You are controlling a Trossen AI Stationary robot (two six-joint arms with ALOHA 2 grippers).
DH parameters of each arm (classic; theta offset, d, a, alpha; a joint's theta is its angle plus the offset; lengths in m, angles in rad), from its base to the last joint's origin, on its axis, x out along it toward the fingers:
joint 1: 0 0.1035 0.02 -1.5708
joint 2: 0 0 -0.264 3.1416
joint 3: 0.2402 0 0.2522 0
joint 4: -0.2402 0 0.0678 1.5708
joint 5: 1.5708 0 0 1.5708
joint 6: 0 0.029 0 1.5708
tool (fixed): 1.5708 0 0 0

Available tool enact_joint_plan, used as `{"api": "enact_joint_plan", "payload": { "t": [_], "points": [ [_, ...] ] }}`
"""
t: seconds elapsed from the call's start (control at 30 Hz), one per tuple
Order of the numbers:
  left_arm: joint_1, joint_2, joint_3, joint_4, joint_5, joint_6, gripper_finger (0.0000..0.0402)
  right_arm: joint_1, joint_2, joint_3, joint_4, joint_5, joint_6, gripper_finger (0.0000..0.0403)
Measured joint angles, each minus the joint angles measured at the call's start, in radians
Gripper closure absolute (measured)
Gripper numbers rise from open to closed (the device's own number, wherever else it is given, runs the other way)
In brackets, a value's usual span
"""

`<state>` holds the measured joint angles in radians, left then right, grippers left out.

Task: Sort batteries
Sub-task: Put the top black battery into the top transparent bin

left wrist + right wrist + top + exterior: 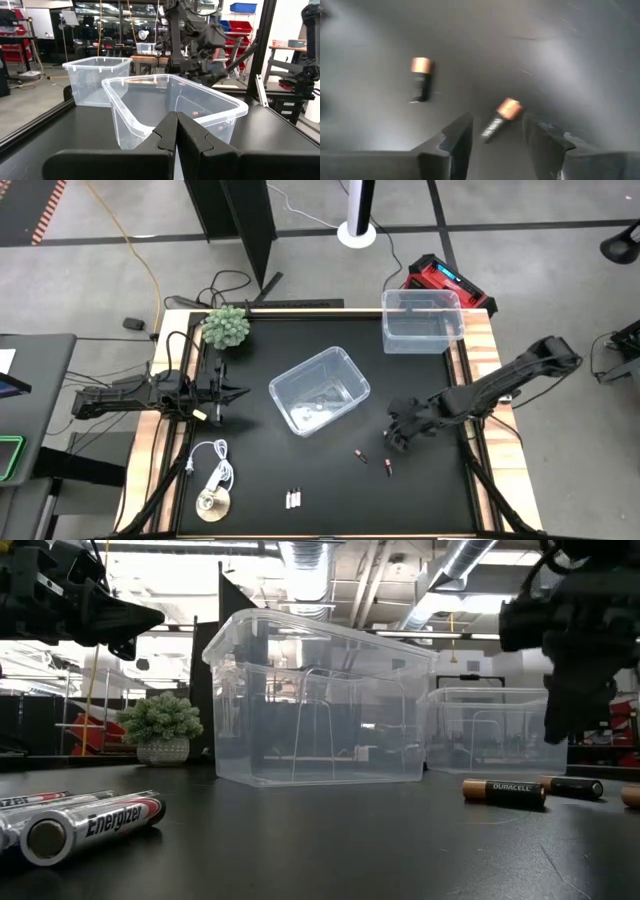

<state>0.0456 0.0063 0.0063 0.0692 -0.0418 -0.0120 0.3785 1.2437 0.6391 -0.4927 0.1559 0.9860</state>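
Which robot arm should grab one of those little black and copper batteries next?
The right one. The right gripper hangs open right over a dark battery, which lies between its fingers, with another dark battery nearby. The left gripper is shut and waits across the table, beyond the clear bin.

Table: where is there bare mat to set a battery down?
Bare mat: between the plant and far bin, and right of the silver batteries. Crowded: around the near bin and the copper-ended batteries under the open right gripper.
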Motion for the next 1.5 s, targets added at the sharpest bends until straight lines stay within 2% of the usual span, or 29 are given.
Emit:
{"api": "enact_joint_plan", "payload": {
  "t": [0.13,0.3,0.63,0.8,1.13,1.23,1.5],
  "points": [
    [0.000,0.000,0.000,0.000,0.000,0.000,0.0397,0.030,0.110,0.058,-0.084,0.032,0.086,0.0198],
    [0.000,0.000,0.000,-0.001,0.000,-0.010,0.0397,0.059,0.221,0.104,-0.083,0.033,0.141,0.0198],
    [0.000,0.000,0.000,0.000,0.001,-0.013,0.0397,0.058,0.353,0.135,-0.106,0.056,0.255,0.0205],
    [0.000,0.000,0.000,0.000,0.001,-0.030,0.0397,0.058,0.373,0.135,-0.109,0.063,0.265,0.0240],
    [0.000,0.000,0.000,-0.001,0.001,-0.030,0.0397,0.058,0.374,0.134,-0.118,0.064,0.240,0.0360],
    [0.000,0.000,0.000,0.000,0.001,-0.030,0.0397,0.058,0.374,0.133,-0.116,0.063,0.220,0.0374],
    [0.000,0.000,0.000,0.000,0.001,-0.030,0.0397,0.061,0.347,0.148,-0.121,0.082,0.168,0.0380]
  ]
}}
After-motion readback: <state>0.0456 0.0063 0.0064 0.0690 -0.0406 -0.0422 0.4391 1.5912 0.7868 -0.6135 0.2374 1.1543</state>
